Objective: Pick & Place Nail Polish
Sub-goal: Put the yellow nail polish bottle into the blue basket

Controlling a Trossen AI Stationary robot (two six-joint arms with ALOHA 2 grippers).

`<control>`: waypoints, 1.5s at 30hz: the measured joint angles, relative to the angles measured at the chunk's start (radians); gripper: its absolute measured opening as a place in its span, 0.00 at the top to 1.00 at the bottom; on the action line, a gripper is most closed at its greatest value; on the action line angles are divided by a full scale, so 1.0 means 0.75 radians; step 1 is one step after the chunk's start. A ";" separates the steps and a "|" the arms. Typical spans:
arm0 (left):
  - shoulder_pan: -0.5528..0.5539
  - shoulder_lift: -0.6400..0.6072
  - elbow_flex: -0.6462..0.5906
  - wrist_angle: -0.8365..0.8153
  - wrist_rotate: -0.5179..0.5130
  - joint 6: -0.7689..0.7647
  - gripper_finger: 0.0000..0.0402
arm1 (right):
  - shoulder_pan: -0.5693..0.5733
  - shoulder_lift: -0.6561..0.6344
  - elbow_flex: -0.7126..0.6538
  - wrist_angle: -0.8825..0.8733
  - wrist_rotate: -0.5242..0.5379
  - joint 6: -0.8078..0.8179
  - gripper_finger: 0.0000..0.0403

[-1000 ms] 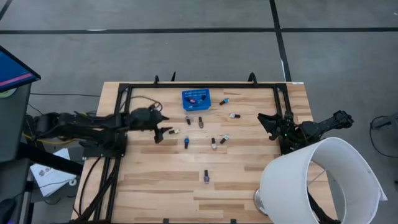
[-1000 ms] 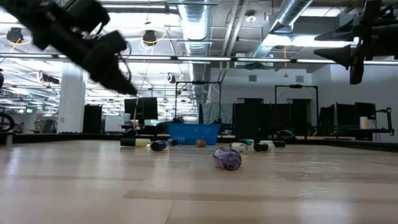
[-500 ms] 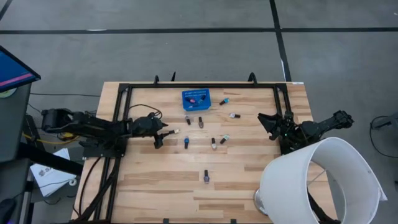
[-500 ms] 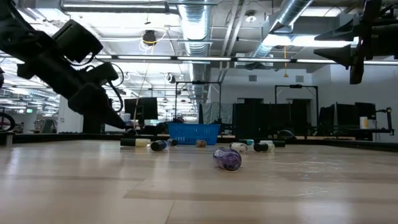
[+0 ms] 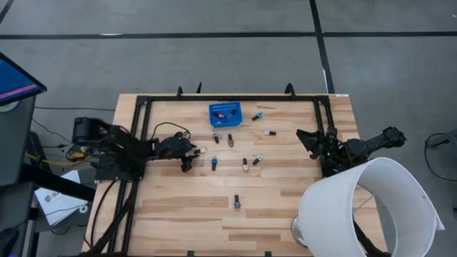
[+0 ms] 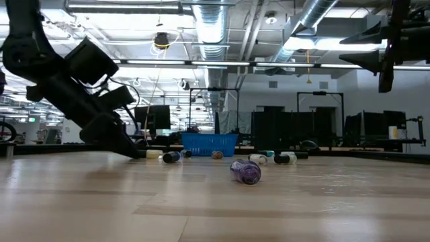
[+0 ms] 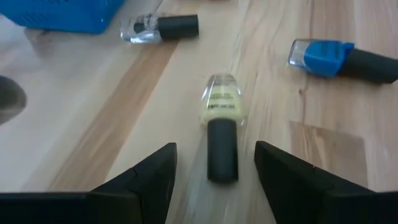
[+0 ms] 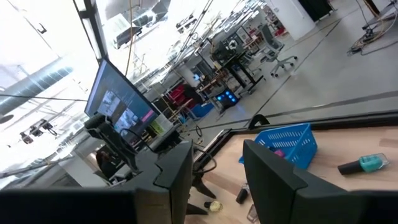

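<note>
A pale yellow nail polish bottle (image 7: 222,106) with a dark cap (image 7: 222,149) lies on its side on the wooden table. My left gripper (image 7: 214,171) is open and low over the table; its fingers stand on either side of the cap without touching it. In the high view the left gripper (image 5: 191,158) is left of centre, beside that bottle (image 5: 203,150). Several other bottles lie scattered, among them a blue one (image 7: 323,56), a clear one (image 7: 149,28) and a purple one (image 5: 236,203). My right gripper (image 8: 214,180) is open and waits raised at the right (image 5: 305,138).
The blue mesh basket (image 5: 225,113) stands at the far middle with a few bottles in it. A black frame (image 5: 235,98) runs along the far and side edges. A white lampshade (image 5: 368,207) covers the near right corner. Bare wood lies near the front edge.
My left gripper has gone down from well above the table to the table top, ending with its open fingers beside the pale yellow bottle. The arm behind it has folded lower. The bottles have not moved.
</note>
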 joint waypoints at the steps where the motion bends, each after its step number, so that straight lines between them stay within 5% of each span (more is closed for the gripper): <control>1: 0.000 0.025 0.002 0.030 0.000 -0.001 0.47 | 0.000 0.000 0.000 0.000 0.000 0.009 0.67; 19: 0.000 0.290 -0.012 0.312 0.046 -0.033 0.48 | 0.000 0.000 0.000 0.035 -0.002 0.013 0.67; 45: -0.002 0.317 -0.058 0.406 0.022 -0.063 0.86 | 0.000 0.000 0.000 0.056 -0.001 0.013 0.67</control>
